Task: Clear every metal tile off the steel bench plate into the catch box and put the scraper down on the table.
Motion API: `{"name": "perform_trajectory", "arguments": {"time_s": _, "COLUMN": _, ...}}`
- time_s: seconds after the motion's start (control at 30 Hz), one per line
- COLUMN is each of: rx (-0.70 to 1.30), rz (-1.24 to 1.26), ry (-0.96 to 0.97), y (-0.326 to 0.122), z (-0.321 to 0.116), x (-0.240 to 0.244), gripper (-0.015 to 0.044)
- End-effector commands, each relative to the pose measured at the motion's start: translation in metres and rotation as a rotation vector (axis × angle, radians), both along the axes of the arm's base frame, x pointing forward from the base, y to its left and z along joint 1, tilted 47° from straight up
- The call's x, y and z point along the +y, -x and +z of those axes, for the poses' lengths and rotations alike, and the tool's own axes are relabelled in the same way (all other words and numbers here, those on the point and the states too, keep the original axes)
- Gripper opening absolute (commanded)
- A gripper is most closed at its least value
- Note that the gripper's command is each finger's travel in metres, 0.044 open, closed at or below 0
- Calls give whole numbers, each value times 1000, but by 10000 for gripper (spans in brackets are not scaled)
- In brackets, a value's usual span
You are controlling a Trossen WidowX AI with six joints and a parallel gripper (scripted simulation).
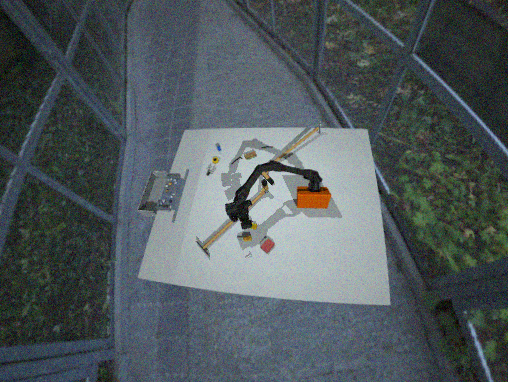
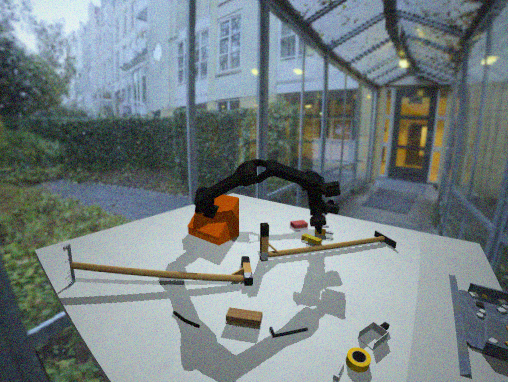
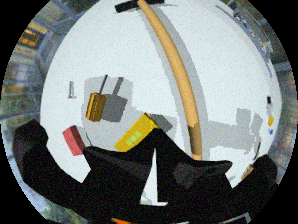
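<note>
My gripper (image 1: 248,227) (image 2: 318,230) (image 3: 157,131) is shut and empty, low beside a yellow block (image 1: 254,226) (image 2: 311,239) (image 3: 135,134). One long wooden-handled tool (image 1: 219,234) (image 2: 330,246) (image 3: 176,62) lies close by, its dark blade pointing away from the arm base. A second (image 1: 302,143) (image 2: 150,273) lies at the other side, its thin blade upright. I cannot tell which is the scraper meant. The steel bench plate (image 1: 180,200) (image 2: 475,327) bears several small tiles (image 1: 170,184) (image 2: 481,314). The catch box (image 1: 156,186) adjoins its outer end.
A red block (image 1: 267,244) (image 2: 299,224) (image 3: 74,140) and a brass block (image 1: 245,237) (image 3: 95,106) lie near the gripper. A brown block (image 1: 250,155) (image 2: 244,317), dark hex keys and a yellow tape roll (image 1: 215,160) (image 2: 358,360) lie elsewhere. The orange base (image 1: 313,198) (image 2: 220,227) carries the arm.
</note>
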State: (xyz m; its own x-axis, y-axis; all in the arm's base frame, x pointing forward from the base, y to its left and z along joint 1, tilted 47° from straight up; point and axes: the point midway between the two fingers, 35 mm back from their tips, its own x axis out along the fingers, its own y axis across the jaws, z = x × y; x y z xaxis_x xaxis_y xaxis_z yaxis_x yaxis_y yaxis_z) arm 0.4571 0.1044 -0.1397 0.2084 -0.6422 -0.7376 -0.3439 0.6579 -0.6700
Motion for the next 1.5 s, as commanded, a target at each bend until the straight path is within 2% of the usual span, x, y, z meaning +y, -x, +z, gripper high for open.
{"name": "perform_trajectory", "arguments": {"time_s": 0.0, "rx": 5, "rz": 3, "ry": 7, "y": 2, "z": -5, "x": -7, "gripper": 0}}
{"name": "perform_trajectory", "arguments": {"time_s": 0.57, "rx": 4, "rz": 2, "ry": 13, "y": 8, "z": -28, "x": -36, "gripper": 0}}
{"name": "perform_trajectory", "arguments": {"time_s": 1.47, "rx": 4, "rz": 2, "ry": 12, "y": -11, "z": -19, "x": -44, "gripper": 0}}
